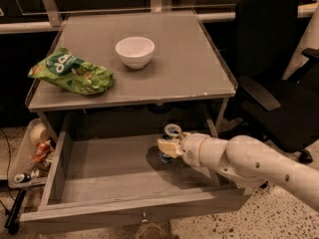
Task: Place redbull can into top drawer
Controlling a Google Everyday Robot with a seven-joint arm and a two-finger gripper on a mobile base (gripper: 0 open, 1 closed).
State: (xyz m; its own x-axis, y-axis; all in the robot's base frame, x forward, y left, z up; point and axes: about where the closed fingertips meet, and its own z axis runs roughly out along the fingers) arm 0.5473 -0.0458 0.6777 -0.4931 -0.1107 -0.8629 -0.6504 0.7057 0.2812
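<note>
The top drawer [89,173] is pulled open below the grey tabletop, wide and shallow, with a small knob at its front centre. My gripper [167,146] reaches in from the right over the drawer's right half. It is shut on the redbull can [171,133], whose silver top shows above the fingers [169,147] and whose blue body is mostly hidden by them. The can is upright, held low over the drawer floor; I cannot tell whether it touches the floor.
A white bowl [134,51] and a green snack bag [70,73] lie on the tabletop [189,68]. A tray of trash with crushed cans [30,158] hangs at the drawer's left. A black office chair [279,83] stands to the right.
</note>
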